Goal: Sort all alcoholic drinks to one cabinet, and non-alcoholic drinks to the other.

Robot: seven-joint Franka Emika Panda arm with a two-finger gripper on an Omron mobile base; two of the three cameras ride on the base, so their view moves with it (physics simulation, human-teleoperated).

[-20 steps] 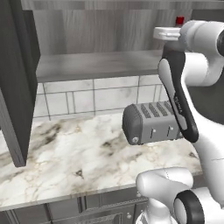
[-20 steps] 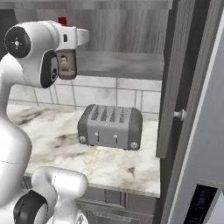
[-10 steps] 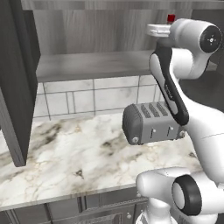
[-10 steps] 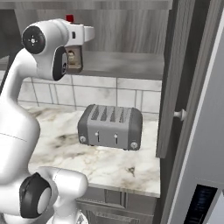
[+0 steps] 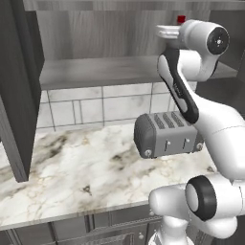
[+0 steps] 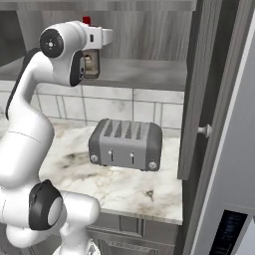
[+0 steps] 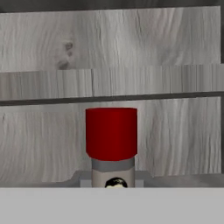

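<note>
My gripper [image 6: 93,46] is shut on the red-capped bottle [image 6: 91,63], one of the alcoholic drinks. It holds the bottle upright at the front of the open wall cabinet, just above the grey shelf [image 6: 144,72]. The bottle's red cap [image 6: 86,21] sticks up over my hand, and the red cap [image 5: 181,19] also peeks past the arm in the left base view. In the hand view the red cap [image 7: 111,133] stands dead centre, with the cabinet's wood-grain back wall [image 7: 153,39] behind it. The cabinet's doors [image 5: 14,86] [image 6: 199,89] stand open.
A grey toaster [image 5: 165,134] [image 6: 125,144] sits on the marble counter [image 5: 72,167] below the cabinet, under my arm. White tiles line the wall behind it. The right door's round knob [image 6: 204,130] juts out beside a tall grey appliance [image 6: 234,164].
My arm has stretched further forward toward the cabinet, carrying the red-capped bottle with it. The grip has stayed the same.
</note>
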